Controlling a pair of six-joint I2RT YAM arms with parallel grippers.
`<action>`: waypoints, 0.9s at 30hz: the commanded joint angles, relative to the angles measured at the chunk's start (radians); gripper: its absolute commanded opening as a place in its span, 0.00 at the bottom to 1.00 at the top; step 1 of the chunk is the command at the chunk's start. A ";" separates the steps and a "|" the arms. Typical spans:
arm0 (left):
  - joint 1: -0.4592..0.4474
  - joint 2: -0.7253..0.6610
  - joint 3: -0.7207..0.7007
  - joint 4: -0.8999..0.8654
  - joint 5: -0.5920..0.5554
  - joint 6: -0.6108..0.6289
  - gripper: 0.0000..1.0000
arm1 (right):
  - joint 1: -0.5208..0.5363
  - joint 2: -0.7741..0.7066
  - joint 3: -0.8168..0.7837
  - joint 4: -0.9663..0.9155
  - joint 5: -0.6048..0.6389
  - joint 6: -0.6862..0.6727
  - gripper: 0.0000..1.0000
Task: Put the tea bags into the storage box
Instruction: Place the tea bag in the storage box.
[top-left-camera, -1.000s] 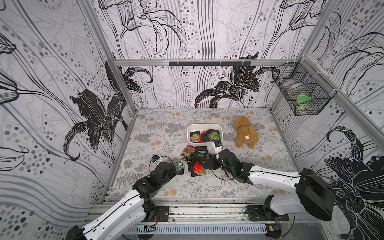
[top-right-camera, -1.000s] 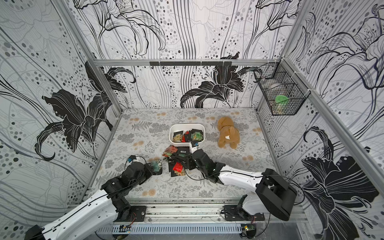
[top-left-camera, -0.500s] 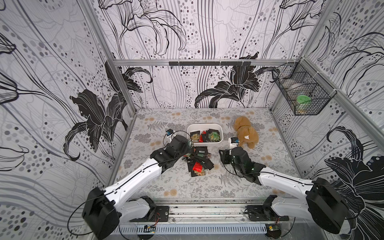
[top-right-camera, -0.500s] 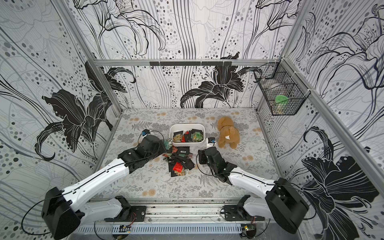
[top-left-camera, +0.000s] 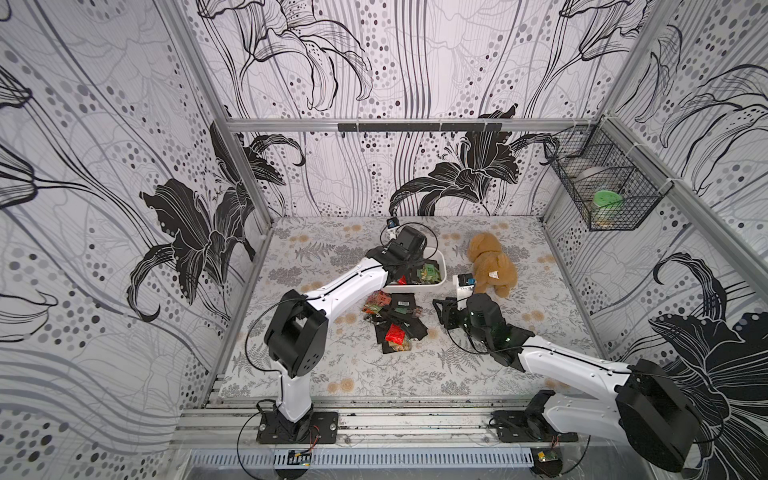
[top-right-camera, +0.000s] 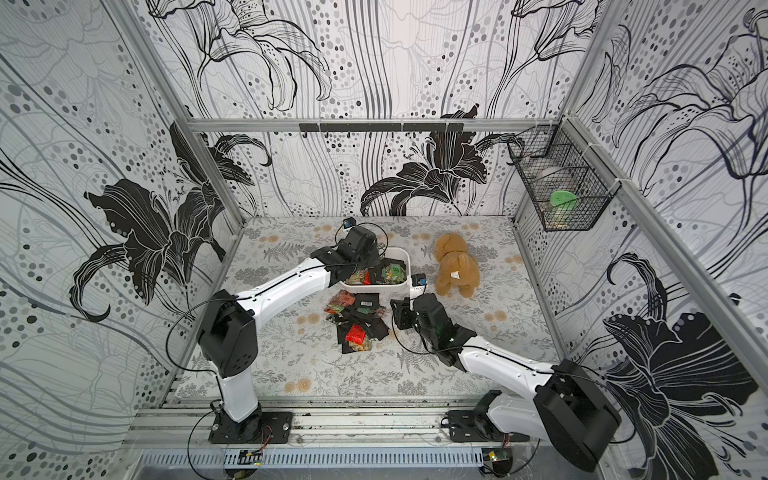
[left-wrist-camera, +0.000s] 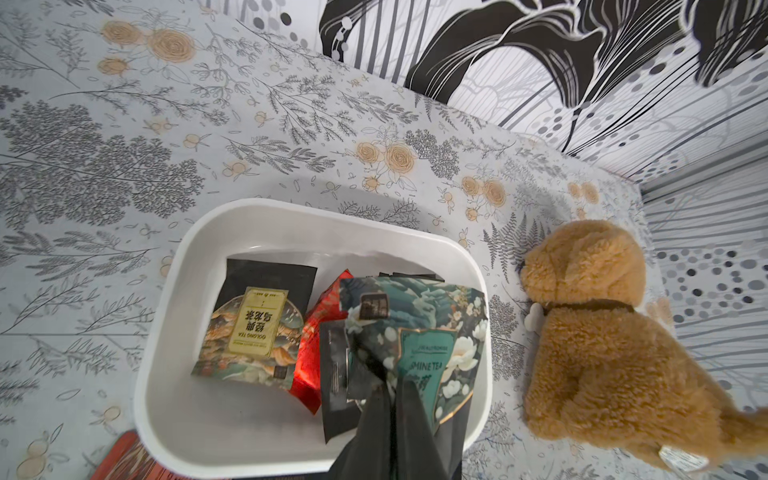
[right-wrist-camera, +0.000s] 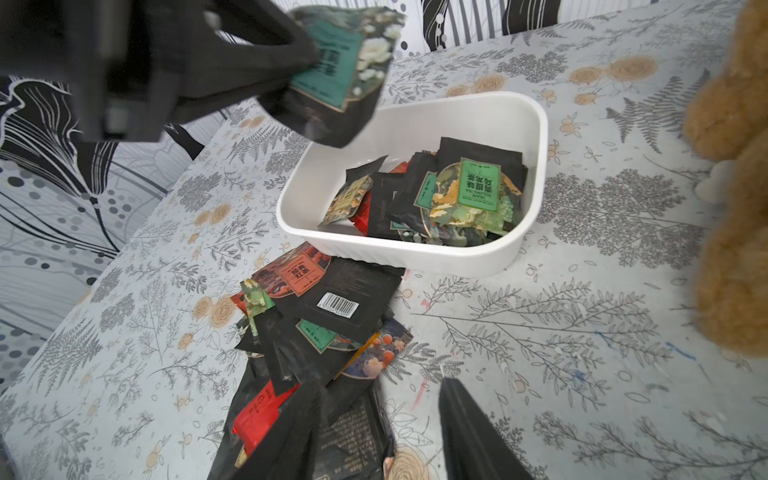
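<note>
The left gripper (left-wrist-camera: 388, 388) is clamping down on one of the tea bags, a teal jasmine sachet (left-wrist-camera: 419, 332), and is pinching it by one edge. The sachet is hanging free, touching nothing else; the right wrist view is showing the same grip (right-wrist-camera: 340, 75).

Directly beneath this gripper the storage box (left-wrist-camera: 166, 374) is sitting on the worktop (left-wrist-camera: 124, 166). The held sachet is hovering above the box's interior. Below the gripper several tea bags (left-wrist-camera: 249, 332) are already lying in the box, overlapping one another. A yellow-labelled one is lying flat, with a red one beside it.

The right gripper (right-wrist-camera: 379, 384) is hanging low over the worktop, with its jaws standing apart and nothing between them. A loose pile (right-wrist-camera: 328, 316) of tea bags is lying just ahead of its fingertips and partly under one finger (right-wrist-camera: 291, 436). The pile is spreading between this gripper and the box and is reaching up to the box's near wall (right-wrist-camera: 415, 257).

In both top views the pile (top-left-camera: 395, 320) (top-right-camera: 357, 320) is sitting beside the right gripper (top-left-camera: 444, 316), on the side toward the left arm. The plush toy (top-left-camera: 490, 266) is lying beyond the right gripper, near the box but apart from it.
</note>
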 joint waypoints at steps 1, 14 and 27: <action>0.019 0.069 0.069 -0.026 -0.007 0.049 0.00 | -0.002 0.015 -0.005 0.024 -0.036 -0.031 0.49; 0.075 0.126 0.100 -0.062 -0.048 0.058 0.59 | -0.002 0.011 0.004 0.007 -0.028 -0.048 0.49; 0.074 -0.298 -0.254 0.001 -0.026 0.025 0.80 | -0.002 0.010 0.003 -0.008 -0.056 -0.055 0.49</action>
